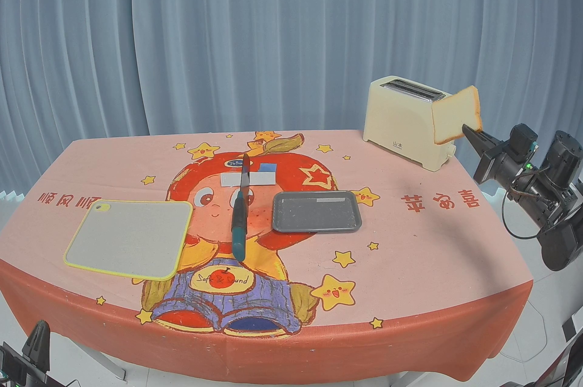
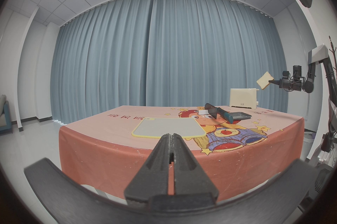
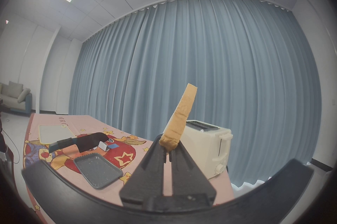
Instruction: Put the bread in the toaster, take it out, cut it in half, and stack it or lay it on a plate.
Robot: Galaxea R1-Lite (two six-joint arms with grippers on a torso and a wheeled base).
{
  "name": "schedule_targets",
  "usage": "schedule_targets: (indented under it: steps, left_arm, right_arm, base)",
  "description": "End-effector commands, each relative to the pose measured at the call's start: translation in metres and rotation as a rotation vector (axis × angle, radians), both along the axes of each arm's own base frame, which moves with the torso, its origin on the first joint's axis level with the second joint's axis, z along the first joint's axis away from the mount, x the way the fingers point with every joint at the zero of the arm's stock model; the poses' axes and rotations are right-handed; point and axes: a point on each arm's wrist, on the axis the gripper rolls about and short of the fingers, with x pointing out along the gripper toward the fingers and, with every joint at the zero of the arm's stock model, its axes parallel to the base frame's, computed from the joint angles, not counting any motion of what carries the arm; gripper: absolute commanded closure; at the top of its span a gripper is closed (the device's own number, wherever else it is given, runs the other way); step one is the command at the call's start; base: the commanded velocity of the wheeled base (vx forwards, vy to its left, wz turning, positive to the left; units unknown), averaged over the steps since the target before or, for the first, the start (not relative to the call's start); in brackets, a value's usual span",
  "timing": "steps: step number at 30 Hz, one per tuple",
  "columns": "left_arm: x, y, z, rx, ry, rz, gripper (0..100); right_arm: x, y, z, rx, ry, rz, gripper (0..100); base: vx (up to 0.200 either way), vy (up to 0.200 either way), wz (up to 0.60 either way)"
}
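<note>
Bread [image 1: 456,115] clamped by lower edge between right fingers [image 1: 475,138], off the toaster's right end.

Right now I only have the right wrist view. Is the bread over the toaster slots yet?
Observer: No. From the head view the bread, pinched in the right gripper, is off the toaster's right end, not over its slots.
Operator: Where's the left gripper?
Observer: The left gripper is low, in front of the table's near edge, shut and empty.
Operator: Is the knife touching the cutting board?
Observer: No, the knife lies between the cutting board and the grey tray, apart from both.
</note>
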Motion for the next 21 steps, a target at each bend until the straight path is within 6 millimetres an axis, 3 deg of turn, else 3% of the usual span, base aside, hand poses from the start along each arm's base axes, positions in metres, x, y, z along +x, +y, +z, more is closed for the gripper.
schedule_targets:
  steps: [1, 9, 21]
  left_arm:
    - [0.0, 0.0, -0.005, 0.0, 0.001, 0.001, 100]
    - [0.0, 0.0, -0.005, 0.0, 0.001, 0.001, 100]
    - [0.0, 0.0, -0.005, 0.0, 0.001, 0.0, 100]
  right_arm:
    - [0.004, -0.006, 0.012, -0.003, -0.047, 0.013, 100]
    - [0.009, -0.02, 0.015, -0.074, -0.086, 0.026, 100]
    - [0.031, -0.034, 0.047, -0.123, -0.108, 0.029, 100]
  base:
    - [0.0, 0.0, 0.0]
    - [0.0, 0.0, 0.0]
    - [0.0, 0.0, 0.0]
